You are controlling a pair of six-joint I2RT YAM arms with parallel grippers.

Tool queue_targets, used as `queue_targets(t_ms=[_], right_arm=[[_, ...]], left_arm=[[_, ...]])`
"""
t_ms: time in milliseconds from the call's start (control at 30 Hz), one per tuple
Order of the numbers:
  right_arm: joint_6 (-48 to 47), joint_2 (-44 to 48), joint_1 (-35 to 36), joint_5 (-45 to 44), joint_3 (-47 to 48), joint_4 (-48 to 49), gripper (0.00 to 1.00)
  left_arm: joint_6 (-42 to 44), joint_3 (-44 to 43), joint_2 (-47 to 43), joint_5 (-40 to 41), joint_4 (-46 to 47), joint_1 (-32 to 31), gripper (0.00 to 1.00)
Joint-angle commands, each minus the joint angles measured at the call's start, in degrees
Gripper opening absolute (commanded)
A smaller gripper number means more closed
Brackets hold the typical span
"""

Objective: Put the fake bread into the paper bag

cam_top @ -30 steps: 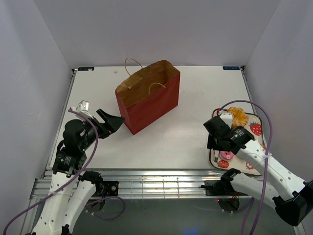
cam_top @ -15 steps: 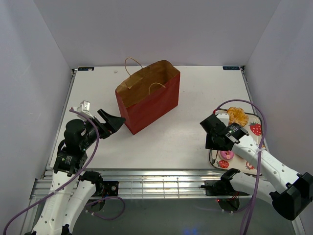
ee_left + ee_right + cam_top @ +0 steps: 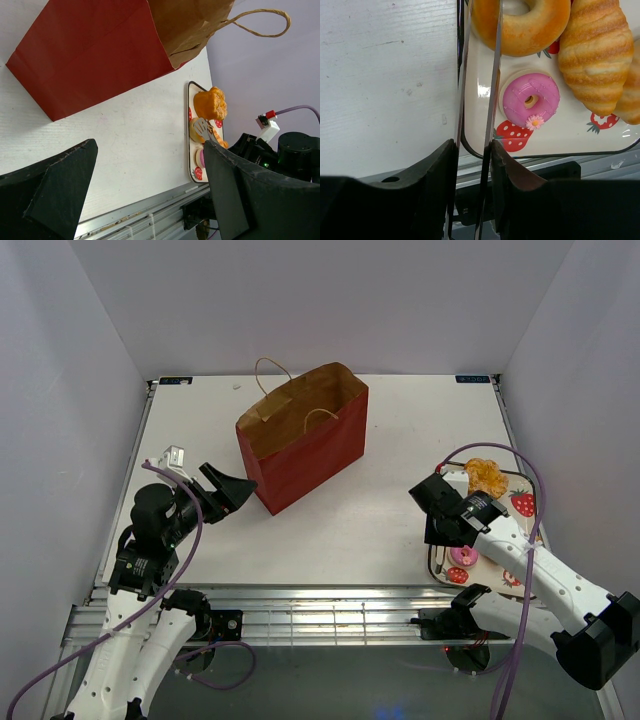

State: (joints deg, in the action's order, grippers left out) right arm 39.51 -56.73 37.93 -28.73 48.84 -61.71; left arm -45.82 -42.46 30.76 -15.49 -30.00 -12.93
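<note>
The red-brown paper bag (image 3: 305, 435) stands open at mid-table; the left wrist view shows it (image 3: 95, 55) close ahead. On the strawberry tray (image 3: 522, 502) at the right lie a golden croissant (image 3: 484, 476) and the pink-iced doughnut (image 3: 461, 558). The right wrist view shows the pink doughnut (image 3: 530, 99), a croissant (image 3: 592, 55) and a golden ring pastry (image 3: 520, 20) on the tray (image 3: 560, 135). My right gripper (image 3: 440, 515) (image 3: 472, 145) is shut on silver tongs (image 3: 495, 75), whose arms reach over the tray's left edge. My left gripper (image 3: 225, 490) (image 3: 150, 145) is open and empty, left of the bag.
The bag's cord handles (image 3: 268, 370) stick up above its rim. The tray sits near the table's front right corner, beside the metal rail (image 3: 320, 605). White walls close in the table on three sides.
My right gripper with the tongs has closed further. The left arm and the bag have not moved.
</note>
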Motion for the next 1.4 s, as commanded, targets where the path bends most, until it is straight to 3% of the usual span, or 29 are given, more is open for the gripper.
queue_targets(t_ms=[0,133,233,300,867,1200,1367], right_arm=[[0.4,0.22,-0.14,-0.89,-0.59,0.19,0.38],[0.13,0.39,-0.05,-0.98,-0.06,0.19,0.29],[-0.04,0.74,-0.14,-1.24,0.55,-0.07,0.12],[-0.04,1.01,-0.14,-1.5,0.99,-0.42,0.08],[-3.82,6.54,-0.14,0.15,11.0,-2.19,0.08],[-14.8,6.99,-0.05,15.98,22.86,14.15,0.08],[-17.79,2.42,-0.14,18.79,36.75,18.03,0.08]], left_arm=[[0.74,-0.61,-0.09,-0.16,-0.06,-0.08,0.97],[0.74,-0.61,-0.27,-0.25,-0.15,-0.17,0.97],[0.74,-0.7,-0.35,-0.25,-0.23,-0.08,0.97],[0.74,-0.7,-0.35,-0.16,-0.41,-0.08,0.97],[0.91,-2.28,-1.32,1.33,-2.43,-0.17,0.97],[1.17,-4.21,-1.41,3.0,-4.8,-0.08,0.96],[1.61,-4.74,-2.72,3.62,-6.65,-0.08,0.96]])
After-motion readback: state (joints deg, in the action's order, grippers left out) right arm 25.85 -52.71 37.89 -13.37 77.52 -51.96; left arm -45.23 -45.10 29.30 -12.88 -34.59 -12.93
